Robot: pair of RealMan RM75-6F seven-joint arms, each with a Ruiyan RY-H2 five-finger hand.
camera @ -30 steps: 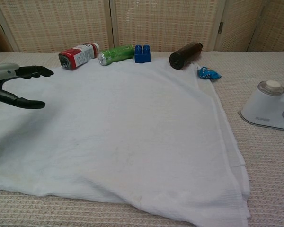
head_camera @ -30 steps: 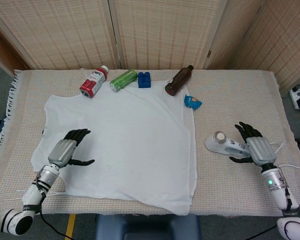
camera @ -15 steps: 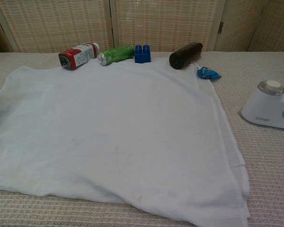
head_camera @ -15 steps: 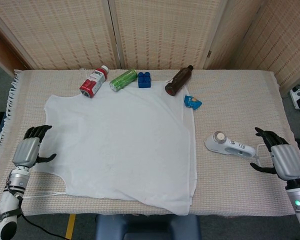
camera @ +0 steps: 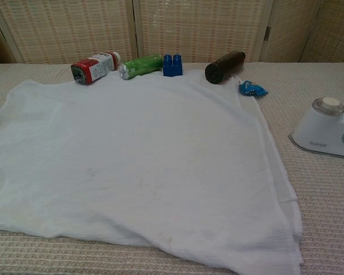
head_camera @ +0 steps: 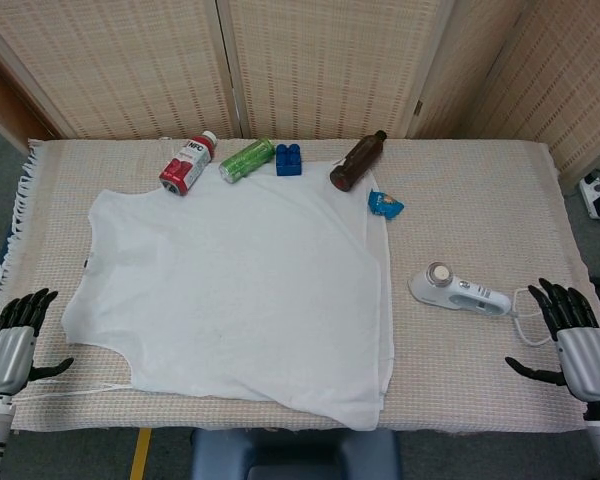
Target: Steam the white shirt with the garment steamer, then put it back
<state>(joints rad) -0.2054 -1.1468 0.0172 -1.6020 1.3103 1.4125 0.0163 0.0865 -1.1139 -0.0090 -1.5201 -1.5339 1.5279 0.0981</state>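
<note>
The white shirt lies spread flat across the middle of the table. The white garment steamer stands on its flat base on the cloth to the shirt's right, with nothing holding it. My left hand hovers at the table's front left corner, fingers spread, holding nothing. My right hand is at the front right corner, to the right of and nearer than the steamer, fingers apart and empty. Neither hand shows in the chest view.
Along the back edge lie a red and white bottle, a green can, a blue block and a brown bottle. A small blue wrapper sits by the shirt's right collar corner. A folding screen stands behind the table.
My left hand has left the shirt and drawn back to the front left corner. My right hand has pulled away from the steamer to the front right.
</note>
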